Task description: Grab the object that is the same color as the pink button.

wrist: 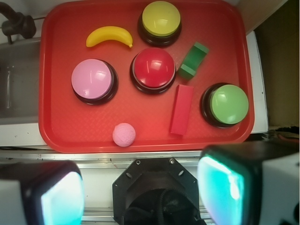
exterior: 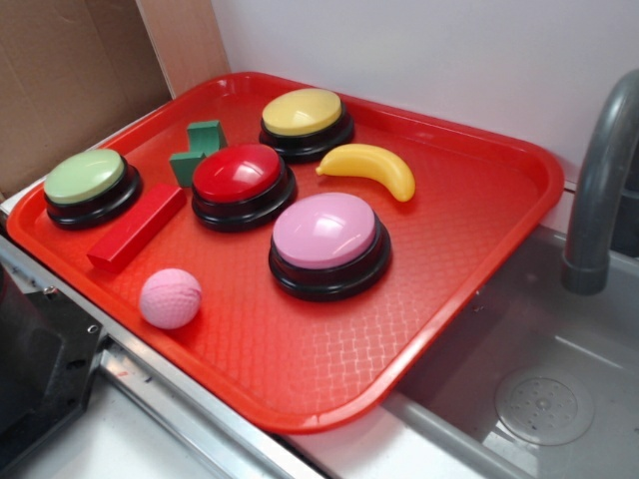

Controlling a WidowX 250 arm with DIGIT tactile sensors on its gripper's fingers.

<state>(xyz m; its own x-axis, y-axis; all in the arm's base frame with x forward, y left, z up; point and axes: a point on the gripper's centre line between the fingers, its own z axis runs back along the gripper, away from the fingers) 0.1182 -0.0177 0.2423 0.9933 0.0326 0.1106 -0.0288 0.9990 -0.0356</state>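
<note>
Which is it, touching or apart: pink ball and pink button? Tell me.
Apart. The wrist view shows bare red tray between the pink ball and the pink button.

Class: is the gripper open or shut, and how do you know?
Open. In the wrist view the gripper has its two fingers far apart at the bottom corners, holding nothing; the ball lies free on the tray.

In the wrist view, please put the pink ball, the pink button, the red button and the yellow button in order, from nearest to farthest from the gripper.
1. Pink ball: at the tray's near edge, closest to the gripper.
2. Pink button: left of centre.
3. Red button: centre; nearly level with the pink one, too close to call.
4. Yellow button: far edge.
</note>
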